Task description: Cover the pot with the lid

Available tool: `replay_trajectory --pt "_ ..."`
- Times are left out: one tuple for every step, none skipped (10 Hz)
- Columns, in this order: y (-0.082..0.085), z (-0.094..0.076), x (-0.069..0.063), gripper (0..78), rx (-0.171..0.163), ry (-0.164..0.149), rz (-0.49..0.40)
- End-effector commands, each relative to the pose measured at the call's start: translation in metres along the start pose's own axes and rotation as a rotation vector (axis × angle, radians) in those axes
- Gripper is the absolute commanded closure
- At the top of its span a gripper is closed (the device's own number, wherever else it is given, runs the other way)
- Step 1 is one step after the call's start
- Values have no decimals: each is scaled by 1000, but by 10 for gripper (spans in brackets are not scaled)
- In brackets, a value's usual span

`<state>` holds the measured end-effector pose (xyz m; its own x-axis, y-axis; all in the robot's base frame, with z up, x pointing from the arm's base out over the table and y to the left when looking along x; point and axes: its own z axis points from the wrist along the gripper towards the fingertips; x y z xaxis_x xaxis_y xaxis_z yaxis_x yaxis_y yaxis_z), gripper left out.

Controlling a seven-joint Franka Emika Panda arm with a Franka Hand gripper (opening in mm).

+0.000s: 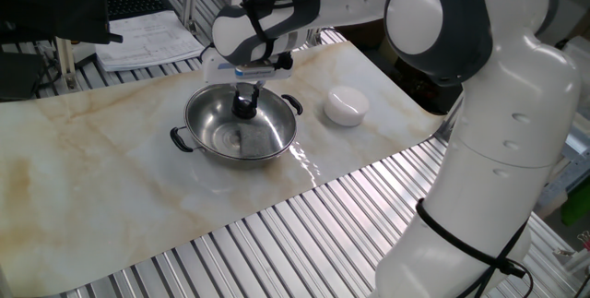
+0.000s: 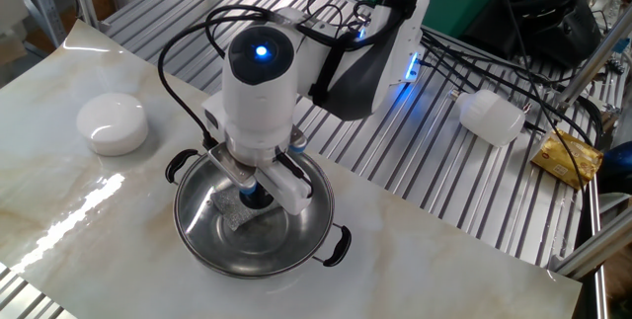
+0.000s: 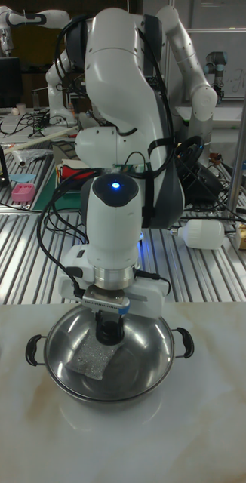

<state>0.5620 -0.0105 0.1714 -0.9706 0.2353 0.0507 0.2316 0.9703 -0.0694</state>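
Note:
The shiny steel pot (image 1: pixel 193 113) (image 2: pixel 190 232) (image 3: pixel 163 361) stands mid-table with its black side handles showing. The clear glass lid (image 1: pixel 230 137) (image 2: pixel 233 216) (image 3: pixel 91 355) lies level over the pot's opening and is hard to tell from the steel beneath. Its black knob stands up at the centre. My gripper (image 1: pixel 244 104) (image 2: pixel 255 197) (image 3: pixel 109 329) points straight down over the pot's middle. The jaws sit close on both sides of the knob.
A small white dome (image 1: pixel 347 106) (image 2: pixel 112 122) rests on the marble top beside the pot. Off the marble, a white light bulb lies on the slatted metal bench. Papers (image 1: pixel 147 35) sit at the far edge.

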Motion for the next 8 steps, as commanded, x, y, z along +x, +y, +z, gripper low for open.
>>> replay_trajectory --pt "0 -4 -3 764 -5 -13 2" --pt "0 -4 -3 764 -7 -14 2" --pt "0 -4 -3 764 -8 -14 2" --pt "0 -4 -3 764 -8 -14 2" --pt "0 -4 -3 764 -10 -15 3" --pt "0 -4 -3 764 -10 -15 3" --pt "0 -3 -3 764 -12 -16 4" --pt "0 -3 -2 764 -15 -19 6"
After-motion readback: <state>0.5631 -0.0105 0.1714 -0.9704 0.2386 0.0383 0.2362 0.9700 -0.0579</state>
